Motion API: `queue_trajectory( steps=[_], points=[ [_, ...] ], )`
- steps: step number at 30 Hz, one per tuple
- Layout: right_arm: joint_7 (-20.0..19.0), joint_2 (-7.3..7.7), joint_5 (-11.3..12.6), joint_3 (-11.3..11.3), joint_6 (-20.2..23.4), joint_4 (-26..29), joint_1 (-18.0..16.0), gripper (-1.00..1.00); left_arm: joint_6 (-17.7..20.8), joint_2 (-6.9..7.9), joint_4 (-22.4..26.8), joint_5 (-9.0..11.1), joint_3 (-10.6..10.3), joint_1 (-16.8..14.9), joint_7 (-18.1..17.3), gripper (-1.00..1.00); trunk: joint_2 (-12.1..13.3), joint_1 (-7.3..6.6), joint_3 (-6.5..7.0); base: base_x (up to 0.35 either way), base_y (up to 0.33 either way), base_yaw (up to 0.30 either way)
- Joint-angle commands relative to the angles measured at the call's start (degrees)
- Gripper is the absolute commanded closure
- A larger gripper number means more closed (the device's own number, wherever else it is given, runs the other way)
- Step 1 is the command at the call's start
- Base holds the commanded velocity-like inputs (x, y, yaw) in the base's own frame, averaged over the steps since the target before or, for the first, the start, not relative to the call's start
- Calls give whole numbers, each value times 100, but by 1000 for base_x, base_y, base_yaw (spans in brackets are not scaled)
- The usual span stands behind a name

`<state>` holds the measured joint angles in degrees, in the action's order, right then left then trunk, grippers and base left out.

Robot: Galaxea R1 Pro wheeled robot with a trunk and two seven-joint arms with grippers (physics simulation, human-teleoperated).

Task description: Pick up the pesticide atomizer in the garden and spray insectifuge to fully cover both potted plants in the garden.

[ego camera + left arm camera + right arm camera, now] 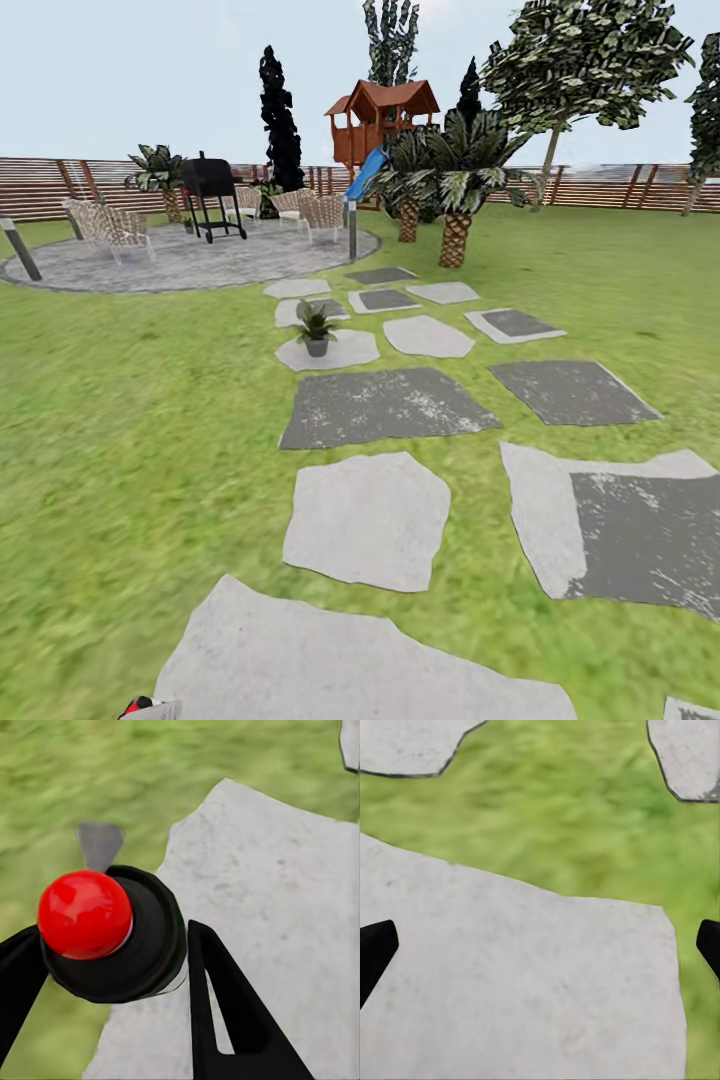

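The pesticide atomizer [84,913] has a glossy red ball top on a round black body. My left gripper [114,936] is shut on it, one black finger [225,1012] on each side, held above a pale paver and grass. A red tip of the atomizer [135,706] peeks in at the bottom edge of the head view. One potted plant [316,328], a low green rosette in a small pot, stands on a pale paver several pavers ahead. My right gripper [544,941] is open over a pale paver with nothing between its fingers.
Grey and pale stone pavers [385,404] lead across the lawn toward a round patio [185,262] with chairs and a black grill [212,195]. Palms [455,185], a wooden playhouse [382,118] and a slatted fence [620,187] stand behind.
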<state>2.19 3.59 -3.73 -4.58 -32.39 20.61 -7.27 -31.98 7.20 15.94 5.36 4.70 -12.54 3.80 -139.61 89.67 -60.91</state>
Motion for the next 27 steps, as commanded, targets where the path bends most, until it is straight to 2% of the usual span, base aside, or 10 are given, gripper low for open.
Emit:
queue_trajectory(
  steps=[1,12,27],
  points=[
    [21,-3,-40,-17,-15,-4,-3,-100,-18,1,-4,53,-13,-5,-11,100,-2,2,-5,340,0,0],
    [25,-7,-40,-17,-16,-4,-3,-100,-18,1,-3,53,-13,-3,-11,100,-2,2,-5,340,0,128],
    [18,-7,-44,-17,-14,-4,-3,-100,-18,1,-3,59,-13,-3,-11,100,-2,2,-5,340,0,9]
  ],
)
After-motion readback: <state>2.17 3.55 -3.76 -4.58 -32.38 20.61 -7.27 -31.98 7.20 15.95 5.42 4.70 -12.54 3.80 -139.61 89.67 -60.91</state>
